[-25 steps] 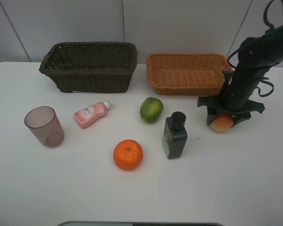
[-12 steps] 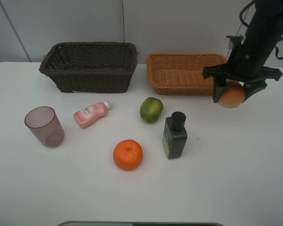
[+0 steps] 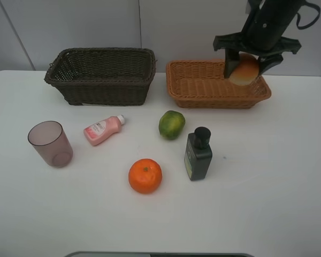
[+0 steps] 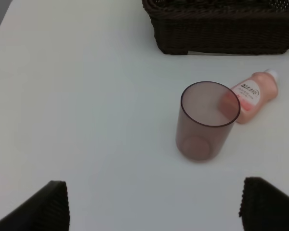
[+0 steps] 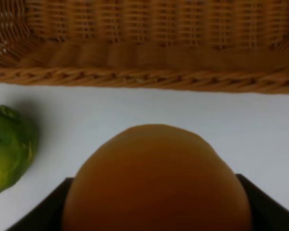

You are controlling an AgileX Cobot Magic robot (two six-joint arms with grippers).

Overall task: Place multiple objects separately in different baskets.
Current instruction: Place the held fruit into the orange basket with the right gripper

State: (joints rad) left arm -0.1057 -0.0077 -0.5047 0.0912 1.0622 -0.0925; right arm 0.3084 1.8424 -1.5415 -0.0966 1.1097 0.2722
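My right gripper (image 3: 247, 68) is shut on the red-yellow peach (image 3: 244, 72) and holds it in the air over the right part of the light orange-tan basket (image 3: 203, 85). The right wrist view is filled by that peach (image 5: 156, 180), with the tan basket (image 5: 144, 53) and the green round fruit (image 5: 9, 147) beyond. On the table lie the green fruit (image 3: 172, 125), orange (image 3: 145, 175), dark green bottle (image 3: 198, 154), pink bottle (image 3: 103, 129) and mauve cup (image 3: 50, 143). The left wrist view looks down on the cup (image 4: 207, 120) and pink bottle (image 4: 253, 95), with the left gripper (image 4: 154, 207) open above the table.
The dark brown basket (image 3: 101, 75) stands at the back left, beside the tan one; its wall also shows in the left wrist view (image 4: 221, 29). A grey wall rises behind both baskets. White table surface (image 3: 267, 198) spreads to the front and right.
My right gripper has lifted the peach off the table at the right and carried it up and back-left, to above the tan basket. The other items have not moved.
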